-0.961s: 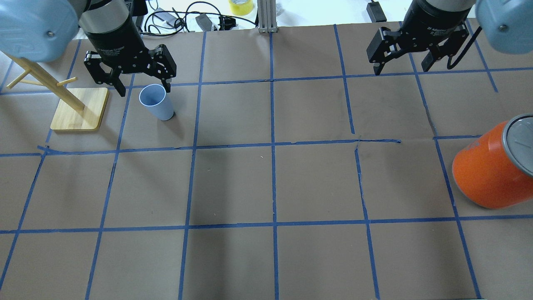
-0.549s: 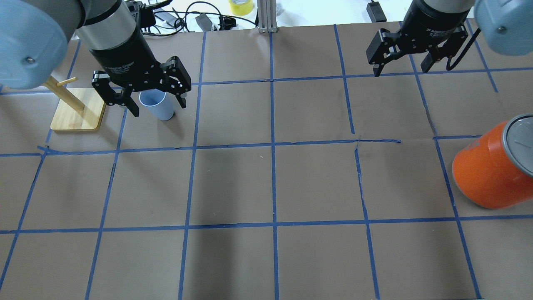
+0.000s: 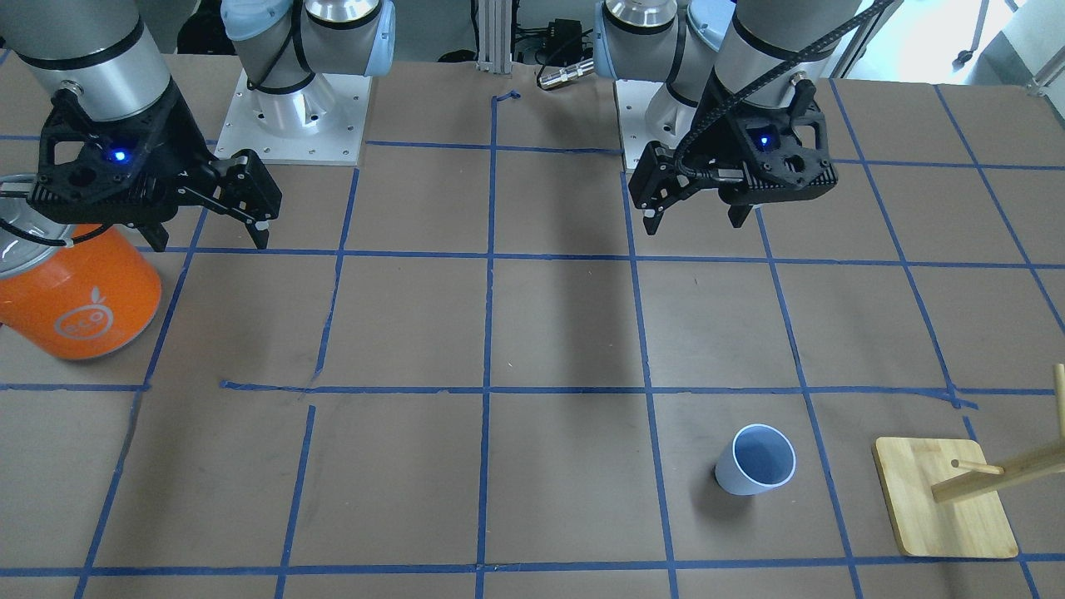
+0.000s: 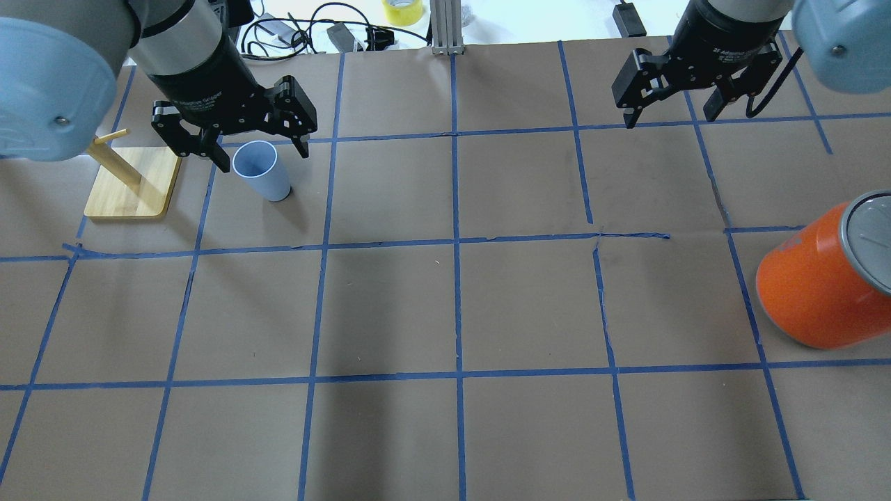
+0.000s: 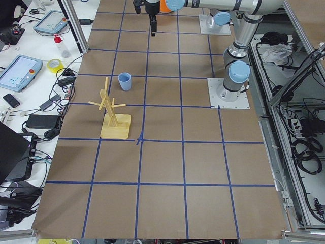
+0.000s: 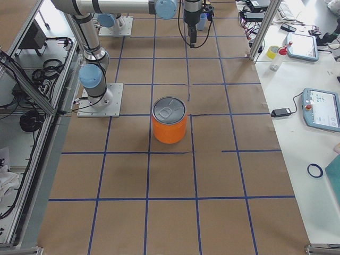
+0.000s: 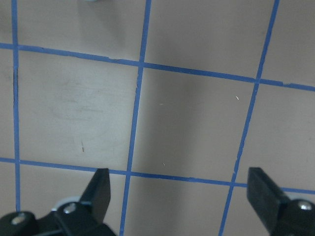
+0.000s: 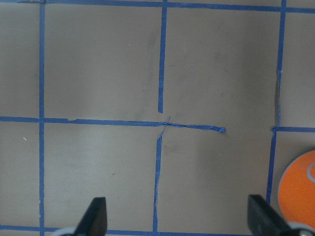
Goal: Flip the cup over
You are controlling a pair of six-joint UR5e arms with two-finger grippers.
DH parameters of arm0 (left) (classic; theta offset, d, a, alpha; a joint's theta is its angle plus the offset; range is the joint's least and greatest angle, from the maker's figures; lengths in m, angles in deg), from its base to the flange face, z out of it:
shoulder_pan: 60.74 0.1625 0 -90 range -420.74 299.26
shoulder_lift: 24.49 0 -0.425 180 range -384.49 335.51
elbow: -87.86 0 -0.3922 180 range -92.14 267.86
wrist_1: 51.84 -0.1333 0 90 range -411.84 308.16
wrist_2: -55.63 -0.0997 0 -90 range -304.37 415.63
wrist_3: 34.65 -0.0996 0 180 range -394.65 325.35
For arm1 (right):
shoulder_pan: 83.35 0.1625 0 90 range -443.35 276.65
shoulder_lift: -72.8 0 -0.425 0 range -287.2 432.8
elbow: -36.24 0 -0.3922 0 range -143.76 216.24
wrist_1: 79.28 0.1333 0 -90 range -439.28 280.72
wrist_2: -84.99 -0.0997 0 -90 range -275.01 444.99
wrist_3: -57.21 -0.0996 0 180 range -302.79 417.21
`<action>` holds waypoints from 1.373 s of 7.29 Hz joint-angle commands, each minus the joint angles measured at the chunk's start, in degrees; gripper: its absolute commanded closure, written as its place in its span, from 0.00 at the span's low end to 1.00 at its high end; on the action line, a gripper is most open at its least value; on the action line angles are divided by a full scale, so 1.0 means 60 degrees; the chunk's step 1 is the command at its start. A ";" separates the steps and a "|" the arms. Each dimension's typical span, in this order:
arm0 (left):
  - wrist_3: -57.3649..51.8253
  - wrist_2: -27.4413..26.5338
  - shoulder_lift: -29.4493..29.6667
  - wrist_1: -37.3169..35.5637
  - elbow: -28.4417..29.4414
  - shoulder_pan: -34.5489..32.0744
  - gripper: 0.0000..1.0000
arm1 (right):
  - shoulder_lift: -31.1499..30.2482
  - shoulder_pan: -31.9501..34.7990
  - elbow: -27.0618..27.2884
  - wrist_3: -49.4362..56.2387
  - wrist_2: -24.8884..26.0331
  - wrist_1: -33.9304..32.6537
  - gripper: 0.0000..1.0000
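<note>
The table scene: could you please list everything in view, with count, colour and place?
table: one, brown, blue tape grid.
wooden stand: one, light wood, table's left end.
cup: one, pale blue, upright on the robot's left side, beside the wooden stand.
orange can: one, orange with silver top, robot's right side.
tape roll: one, yellow, beyond the far edge.
left gripper: one, black, open, empty, raised.
right gripper: one, black, open, empty, raised.

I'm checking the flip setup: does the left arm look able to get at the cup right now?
Probably yes. The left gripper hangs open and empty, with nothing between it and the cup, which stands upright, mouth up. The wooden stand sits beside the cup, clear of it.
</note>
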 commanded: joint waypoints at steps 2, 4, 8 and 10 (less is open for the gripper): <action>-0.0514 -0.0444 0.0019 -0.0325 -0.0078 -0.0054 0.00 | -0.0001 0.0010 0.0000 0.0017 0.0015 0.0000 0.00; -0.0499 -0.0372 0.0077 -0.0310 -0.0050 -0.0070 0.00 | -0.0001 -0.0004 0.0000 0.0002 0.0015 0.0014 0.00; -0.0470 -0.0342 0.0063 -0.0267 -0.0064 -0.0128 0.00 | -0.0001 -0.0004 0.0000 0.0002 0.0029 0.0000 0.00; -0.0484 -0.0342 0.0107 -0.0267 -0.0079 -0.0201 0.00 | -0.0030 -0.0004 0.0000 0.0002 0.0030 -0.0015 0.00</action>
